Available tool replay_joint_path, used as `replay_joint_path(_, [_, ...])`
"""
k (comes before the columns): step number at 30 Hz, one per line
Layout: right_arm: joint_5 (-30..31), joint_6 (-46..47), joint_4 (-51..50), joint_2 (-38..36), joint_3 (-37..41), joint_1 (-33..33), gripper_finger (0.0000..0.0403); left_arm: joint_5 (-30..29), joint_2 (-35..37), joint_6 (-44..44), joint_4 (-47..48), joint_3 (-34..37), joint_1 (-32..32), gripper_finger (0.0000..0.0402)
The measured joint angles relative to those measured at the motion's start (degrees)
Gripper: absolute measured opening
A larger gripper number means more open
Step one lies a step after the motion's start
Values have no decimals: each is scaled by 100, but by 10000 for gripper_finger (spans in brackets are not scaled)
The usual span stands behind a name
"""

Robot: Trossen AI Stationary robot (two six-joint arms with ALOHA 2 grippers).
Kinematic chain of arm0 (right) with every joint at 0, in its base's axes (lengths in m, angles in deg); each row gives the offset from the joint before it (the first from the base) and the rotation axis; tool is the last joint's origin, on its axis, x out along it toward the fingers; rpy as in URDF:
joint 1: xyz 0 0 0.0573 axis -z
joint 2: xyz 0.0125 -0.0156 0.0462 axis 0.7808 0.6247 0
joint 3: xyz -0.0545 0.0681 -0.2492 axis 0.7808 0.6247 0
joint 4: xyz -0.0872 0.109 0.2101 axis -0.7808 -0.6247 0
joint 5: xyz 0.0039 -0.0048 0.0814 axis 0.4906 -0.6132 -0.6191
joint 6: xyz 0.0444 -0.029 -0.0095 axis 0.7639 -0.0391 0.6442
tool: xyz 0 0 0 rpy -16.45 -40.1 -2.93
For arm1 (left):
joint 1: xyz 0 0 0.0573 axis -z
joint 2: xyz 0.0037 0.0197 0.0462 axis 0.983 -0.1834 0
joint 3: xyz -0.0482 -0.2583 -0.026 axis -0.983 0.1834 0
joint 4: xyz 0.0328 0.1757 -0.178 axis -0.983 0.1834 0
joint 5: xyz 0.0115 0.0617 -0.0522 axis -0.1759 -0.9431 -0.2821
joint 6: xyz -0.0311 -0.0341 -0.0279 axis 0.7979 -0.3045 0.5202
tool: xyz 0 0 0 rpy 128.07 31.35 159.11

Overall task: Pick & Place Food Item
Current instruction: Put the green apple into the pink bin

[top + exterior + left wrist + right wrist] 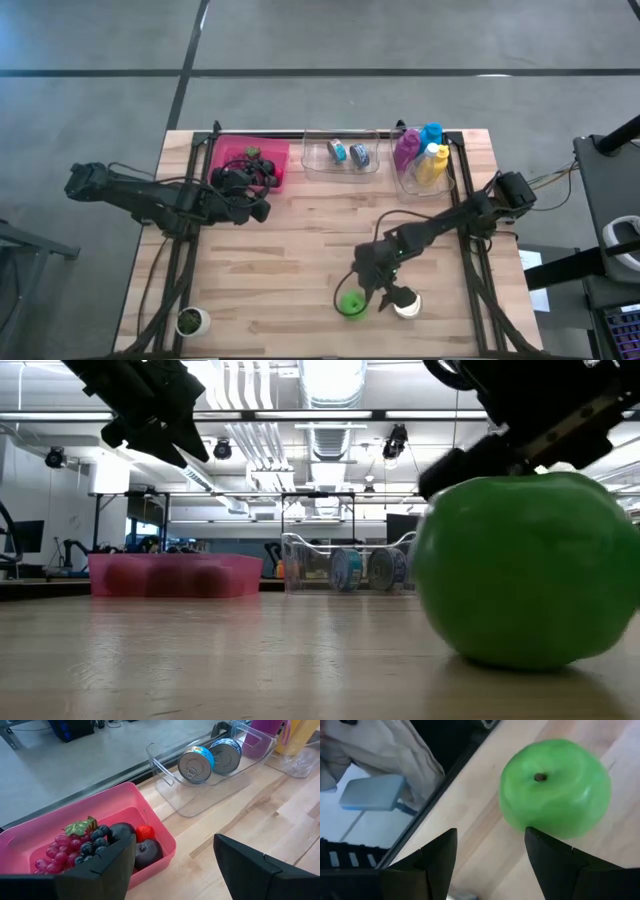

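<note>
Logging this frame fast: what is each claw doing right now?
Left claw: open, holding nothing, above the pink bin.
Right claw: open, holding nothing, beside the green apple.

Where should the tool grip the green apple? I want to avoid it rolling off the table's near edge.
Across its round middle, coming from straight above. The green apple sits stem-up on the table, free all around, and the right tool hangs open beside it, not yet around it.

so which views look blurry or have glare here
Low view: green apple looms close and soft, ceiling lights glare bright behind. Right wrist view: apple slightly blurred with a sheen. Left wrist view: pink bin and cans fairly sharp.
</note>
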Motion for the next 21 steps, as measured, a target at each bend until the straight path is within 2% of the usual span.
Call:
replay_joint_path(5, [10, -43, 264, 2, -27, -2, 228, 1, 0, 0, -1, 0, -2, 268])
replay_joint_path(14, [-111, 132, -4, 2, 51, -31, 228, 1, 0, 2, 1, 2, 0, 266])
replay_joint_path(21, [-133, -134, 244, 46, 80, -88, 228, 1, 0, 7, 1, 2, -1, 264])
